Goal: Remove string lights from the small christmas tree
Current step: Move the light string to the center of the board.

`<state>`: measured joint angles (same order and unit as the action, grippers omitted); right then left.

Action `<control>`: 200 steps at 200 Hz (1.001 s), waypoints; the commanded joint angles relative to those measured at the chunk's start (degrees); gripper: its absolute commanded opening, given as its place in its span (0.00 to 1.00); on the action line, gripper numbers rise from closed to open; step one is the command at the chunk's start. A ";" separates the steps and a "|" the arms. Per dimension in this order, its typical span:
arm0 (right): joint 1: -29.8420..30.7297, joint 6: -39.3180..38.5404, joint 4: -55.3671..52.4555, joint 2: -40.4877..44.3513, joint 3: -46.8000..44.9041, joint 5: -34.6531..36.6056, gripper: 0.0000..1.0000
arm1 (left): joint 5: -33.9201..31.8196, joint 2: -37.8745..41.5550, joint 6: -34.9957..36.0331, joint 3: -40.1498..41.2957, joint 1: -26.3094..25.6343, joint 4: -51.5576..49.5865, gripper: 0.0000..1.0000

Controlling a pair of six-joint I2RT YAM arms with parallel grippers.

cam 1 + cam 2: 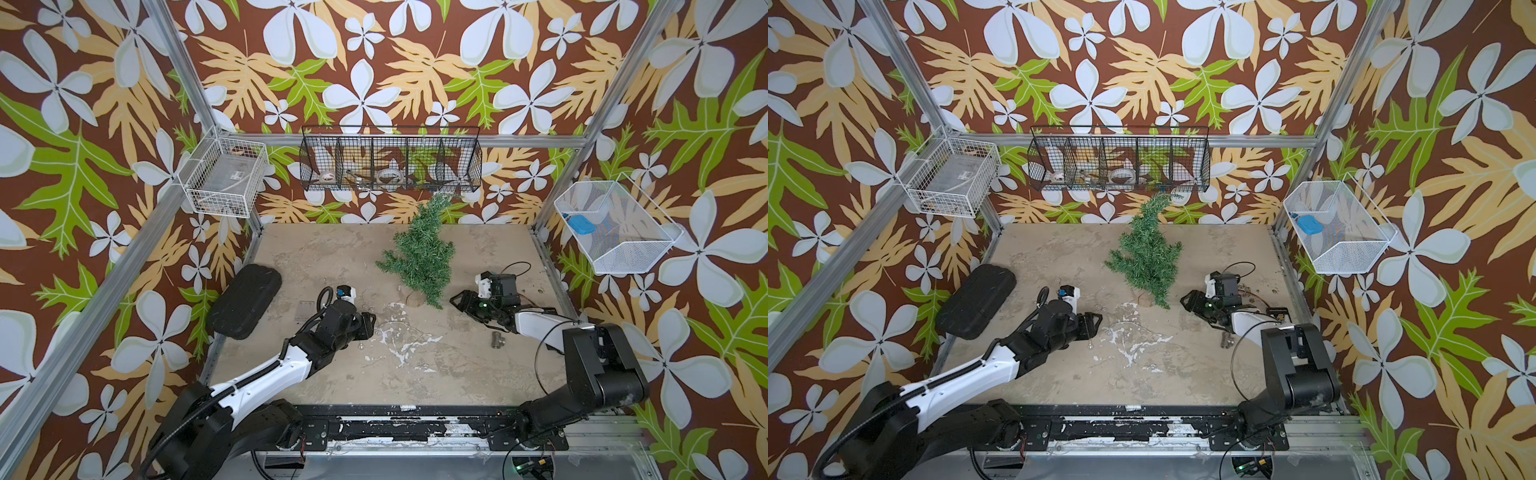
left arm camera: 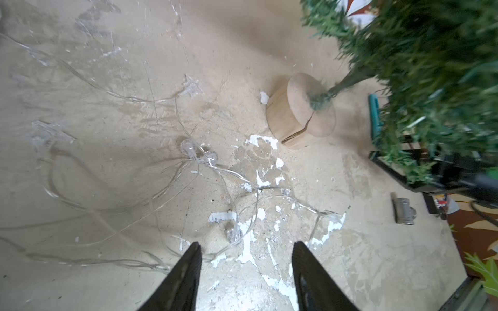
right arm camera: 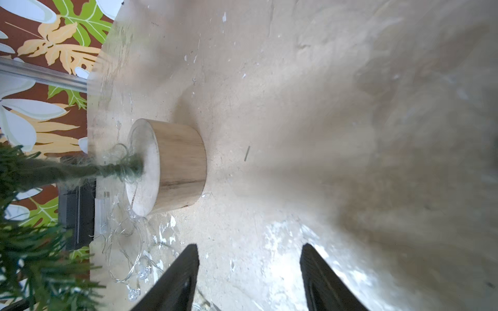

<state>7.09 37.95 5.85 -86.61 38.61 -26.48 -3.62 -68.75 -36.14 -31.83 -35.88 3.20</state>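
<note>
Looking down from the left wrist, Sam, the left gripper point(image 2: 246, 243) stood with its jaws well apart and nothing between them. Just past its fingertips the string lights point(image 2: 199, 159) lay loose on the table point(image 2: 242, 40), thin clear wire in tangled loops with tiny bulbs, off the small christmas tree point(image 2: 431, 67) and spread in front of its wooden base point(image 2: 299, 113).

Right, Jo, and in both top views that wire all but vanished against the pale, chipped surface. The right wrist view gave the other side: the right gripper point(image 3: 249, 246) was spread open too, empty, facing the base side-on, with a few strands and bulbs bunched just beside it. Whether any strand touched the trunk, I couldn't tell.

And what did the top views add?

The whole layout! The tree stood on its base mid-table, between the two grippers. A small metal fitting point(image 1: 496, 340) lay by the right arm, and a black case point(image 1: 245, 301) sat at the table's left edge. From the left wrist, the low branches covered most of the right gripper. At the back, the treetop rose in front of the black wire basket point(image 1: 390, 160), with a white basket point(image 1: 226, 183) on the left wall and a white mesh basket point(image 1: 615, 232) on the right.
</note>
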 commanded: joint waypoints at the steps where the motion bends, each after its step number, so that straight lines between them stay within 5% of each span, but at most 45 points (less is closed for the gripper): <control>1: -0.60 -2.96 -2.11 2.85 -1.51 3.71 0.64 | 0.54 -5.90 2.50 -3.01 -0.57 3.56 0.60; 77: -7.69 -0.43 6.68 1.49 -9.59 -5.40 0.65 | -4.70 -21.55 15.77 -11.48 -10.19 4.17 0.65; 158: -9.51 -0.50 7.17 2.44 -9.78 -7.13 0.65 | -10.84 -36.42 22.63 -21.20 -10.35 -1.85 0.61; 172: -9.54 -0.34 7.31 2.36 -9.89 -7.13 0.65 | -11.78 -38.25 23.36 -22.54 -10.21 -2.93 0.54; 200: -9.58 0.36 8.13 3.19 -10.71 -7.12 0.65 | -13.58 -38.49 22.32 -22.59 -9.52 -4.85 0.21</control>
<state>-2.52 37.52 12.43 -84.03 28.38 -33.06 -15.14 -107.07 -14.13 -55.22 -46.06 4.49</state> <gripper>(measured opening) 0.651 0.288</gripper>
